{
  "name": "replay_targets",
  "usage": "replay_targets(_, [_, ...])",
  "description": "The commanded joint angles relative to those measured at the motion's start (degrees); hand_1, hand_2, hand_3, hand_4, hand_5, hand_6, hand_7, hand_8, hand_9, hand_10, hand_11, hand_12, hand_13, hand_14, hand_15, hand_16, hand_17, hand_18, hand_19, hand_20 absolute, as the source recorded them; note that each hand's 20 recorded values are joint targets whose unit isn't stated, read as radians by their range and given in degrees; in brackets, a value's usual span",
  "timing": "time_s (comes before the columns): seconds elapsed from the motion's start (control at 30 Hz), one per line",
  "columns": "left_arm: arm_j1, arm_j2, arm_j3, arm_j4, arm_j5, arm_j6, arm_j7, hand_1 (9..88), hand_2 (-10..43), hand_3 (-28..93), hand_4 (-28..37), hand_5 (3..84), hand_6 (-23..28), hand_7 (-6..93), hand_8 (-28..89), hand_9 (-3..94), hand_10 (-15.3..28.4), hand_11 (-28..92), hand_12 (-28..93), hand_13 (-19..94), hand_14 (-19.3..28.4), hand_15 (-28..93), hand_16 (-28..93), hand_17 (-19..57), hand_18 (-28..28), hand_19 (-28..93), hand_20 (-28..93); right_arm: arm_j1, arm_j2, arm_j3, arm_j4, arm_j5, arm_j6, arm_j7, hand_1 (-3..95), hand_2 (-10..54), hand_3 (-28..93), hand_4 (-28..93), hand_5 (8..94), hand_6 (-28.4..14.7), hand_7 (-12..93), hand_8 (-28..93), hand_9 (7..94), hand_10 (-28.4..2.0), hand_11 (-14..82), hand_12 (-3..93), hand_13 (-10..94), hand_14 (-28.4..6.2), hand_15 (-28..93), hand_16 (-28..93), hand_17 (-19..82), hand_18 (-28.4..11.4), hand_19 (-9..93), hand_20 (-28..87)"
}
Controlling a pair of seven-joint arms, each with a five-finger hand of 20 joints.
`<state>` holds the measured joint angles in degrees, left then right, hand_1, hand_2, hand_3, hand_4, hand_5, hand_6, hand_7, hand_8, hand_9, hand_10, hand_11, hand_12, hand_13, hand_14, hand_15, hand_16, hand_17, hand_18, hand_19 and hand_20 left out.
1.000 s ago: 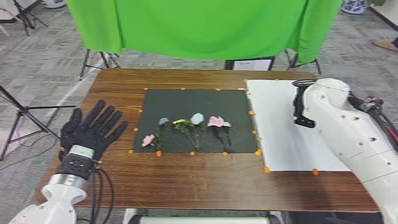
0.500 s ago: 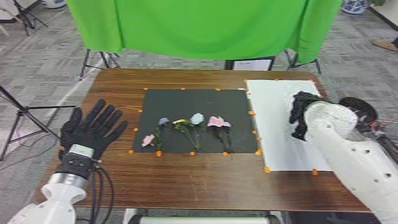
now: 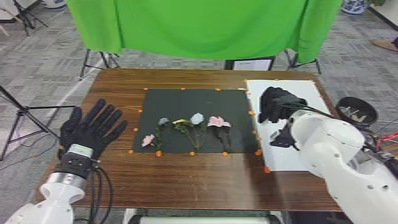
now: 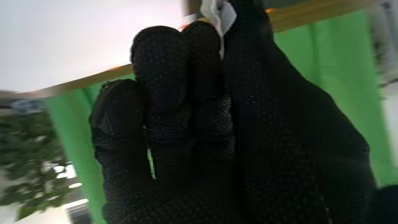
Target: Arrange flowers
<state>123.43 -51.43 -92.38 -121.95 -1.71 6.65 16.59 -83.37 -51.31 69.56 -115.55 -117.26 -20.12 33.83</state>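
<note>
Over the white sheet [image 3: 293, 160], my right hand [image 3: 277, 100] hangs toward the dark mat. In the right wrist view my right hand [image 4: 191, 130] pinches a thin whitish thing [image 4: 219, 17] between fingers and thumb; most of it is hidden. On the dark mat [image 3: 195, 100] lie a small pink flower [image 3: 148, 140], a blue-grey one [image 3: 163, 121], a pale yellow one [image 3: 181, 122], a pale blue-white one [image 3: 197, 119] and a larger pink one [image 3: 218, 121], their stems toward the near edge. My left hand [image 3: 87, 130] is open over the table's left side.
Orange markers line the edges of the mat and sheet. A round black container [image 3: 356, 111] stands beyond the table's right edge, beside my right arm. A green cloth [image 3: 204, 30] hangs behind the brown table [image 3: 178, 185].
My right hand has swung left from the right side of the white sheet toward the mat, uncovering the black container. The flowers on the mat and my left hand have stayed put.
</note>
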Motion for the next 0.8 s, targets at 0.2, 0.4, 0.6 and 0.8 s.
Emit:
replay_targets(0.2, [0.78, -0.46, 0.19, -0.10, -0.02, -0.27, -0.35, 29.5, 12.4, 69, -28.3, 39.4, 9.3, 14.9, -9, 32.4, 16.5, 21, 11, 24, 16.2, 34, -6, -7.1, 14.9, 34, 7, -1.53, -5.25, -5.33, 1.86, -1.20, -1.89, -1.62, 61.7, -9.5, 66, -28, 67.1, 1.0, 48, 8, 80.1, -7.8, 23.2, 53.4, 72, -6.2, 47, 45, 41, -20.2, 86, 37])
replay_targets(0.4, [2.02, -1.26, -0.12, -0.54, -0.29, 0.57, -0.81, 29.5, 12.4, 70, -28.3, 39.6, 9.4, 15.1, -9, 32.4, 16.6, 21, 11, 24, 16.2, 34, -6, -7.0, 14.9, 34, 7, -2.15, -4.23, -5.03, 0.44, -2.16, 0.11, -1.98, 58.4, -9.5, 63, -28, 65.0, -0.7, 39, 3, 78.8, -8.1, 15.1, 46.8, 71, -6.1, 41, 42, 41, -20.0, 86, 37])
replay_targets(0.6, [2.23, -1.08, -0.30, -0.80, -0.82, 1.35, -0.30, 29.5, 12.4, 70, -28.3, 40.0, 9.6, 15.3, -9, 32.6, 16.6, 21, 12, 24, 16.2, 34, -6, -6.9, 14.9, 34, 7, -2.72, -4.47, -3.95, -0.87, -1.89, -2.53, -2.95, 49.7, -9.5, 71, -28, 57.2, -1.0, 31, -14, 68.0, -10.9, 26.6, 34.9, 67, -8.6, 41, 31, 39, -19.9, 84, 35])
replay_targets(0.8, [1.56, -0.75, 0.05, -0.95, -1.48, 2.51, 0.11, 29.8, 12.1, 70, -28.3, 40.0, 9.6, 15.6, -9, 32.7, 16.6, 22, 12, 24, 16.2, 34, -6, -6.8, 14.9, 34, 7, -2.38, -4.95, -3.60, -1.19, -2.07, -4.98, -3.53, 45.6, -9.5, 76, -28, 54.2, -2.3, 26, -14, 63.5, -13.0, 27.7, 24.5, 65, -10.0, 42, 24, 38, -20.4, 83, 35])
